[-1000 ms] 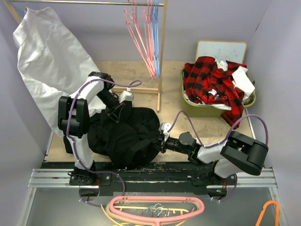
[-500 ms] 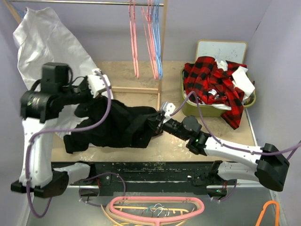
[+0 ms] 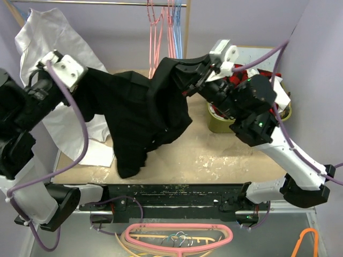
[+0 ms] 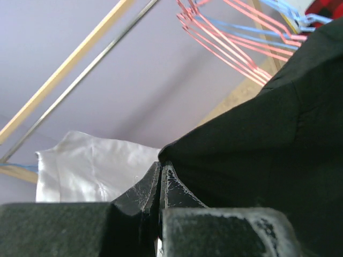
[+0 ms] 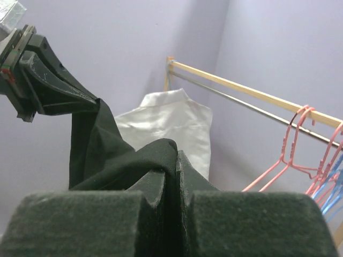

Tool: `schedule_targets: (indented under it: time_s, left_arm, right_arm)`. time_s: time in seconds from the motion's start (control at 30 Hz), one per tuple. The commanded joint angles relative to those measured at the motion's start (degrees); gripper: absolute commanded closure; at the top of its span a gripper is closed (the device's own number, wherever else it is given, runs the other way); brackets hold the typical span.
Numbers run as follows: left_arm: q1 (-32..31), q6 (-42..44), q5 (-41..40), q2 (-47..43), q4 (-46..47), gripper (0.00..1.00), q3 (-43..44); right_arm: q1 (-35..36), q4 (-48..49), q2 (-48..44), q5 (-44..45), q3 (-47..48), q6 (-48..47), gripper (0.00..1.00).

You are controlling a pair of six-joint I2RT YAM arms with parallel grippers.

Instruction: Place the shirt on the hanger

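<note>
The left tool (image 4: 161,170) is pinched fully closed on an edge of the black shirt (image 3: 139,110), with the fabric caught between its dark fingers. The right tool (image 5: 177,160) is clamped just as tight on another fold of the same shirt.

Both tools are raised well above the worktop (image 3: 225,160), the left one out at the left side and the right one near the middle. The shirt stretches between them as a sagging band. Its bulk hangs down in folds toward the near left of the worktop; whether the lowest part touches the surface cannot be told.

Behind the shirt, the light blue hanger (image 3: 178,27) hangs on the rail (image 3: 96,4) among pink hangers (image 3: 154,32), and the shirt is not on it. A white cloth (image 3: 48,37) hangs at the rail's left end, behind the left arm. At the right, a green basket (image 3: 214,120) sits under the right arm, with a red-and-black plaid shirt (image 4: 325,5) nearby.
</note>
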Motion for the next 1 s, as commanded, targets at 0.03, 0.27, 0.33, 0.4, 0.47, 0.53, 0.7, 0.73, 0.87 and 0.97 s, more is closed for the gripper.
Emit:
schedule_targets:
  time_s: [0.03, 0.27, 0.33, 0.4, 0.47, 0.53, 0.7, 0.73, 0.87, 0.97]
  left_arm:
    - [0.66, -2.90, -3.02, -0.65, 2.86, 1.00, 1.76]
    - [0.55, -1.17, -18.46, -9.30, 19.07, 1.00, -40.91]
    - [0.94, -1.93, -19.33, -11.23, 25.23, 1.00, -52.91]
    - [1.83, -3.92, -17.56, -11.66, 30.44, 1.00, -62.00]
    - [2.92, -6.30, -14.10, -10.26, 34.45, 1.00, -68.61]
    - [3.03, -8.44, -10.97, -8.13, 36.28, 1.00, -71.72]
    - [3.03, -8.51, -14.04, -4.77, 39.06, 1.00, -71.28]
    - [3.11, -7.89, -15.90, -4.08, 40.00, 1.00, -71.33]
    - [4.22, -6.96, -18.68, 0.05, 42.14, 1.00, -71.20]
    - [4.86, -7.47, -19.18, 4.33, 42.25, 1.00, -69.66]
  right_arm:
    - [0.15, -9.01, 0.52, -3.85, 2.06, 5.26, 1.00]
    - [0.05, -4.32, -1.72, -0.54, -23.05, 16.56, 1.00]
    - [-0.27, -1.35, -0.70, -0.10, -30.39, 20.81, 1.00]
    - [-0.76, 2.11, 1.61, -0.71, -35.57, 25.09, 1.00]
    - [-1.02, 6.16, 5.97, -1.40, -39.12, 28.72, 1.00]
    - [-1.14, 9.76, 10.41, -2.11, -39.89, 30.74, 1.00]
    - [-2.59, 13.61, 19.07, -5.50, -38.63, 33.39, 1.00]
    - [-3.40, 14.43, 19.93, -5.89, -38.58, 33.91, 1.00]
    - [-9.67, 18.22, 22.22, -9.47, -39.80, 37.62, 1.00]
    - [-14.03, 20.22, 23.65, -12.21, -39.90, 39.12, 1.00]
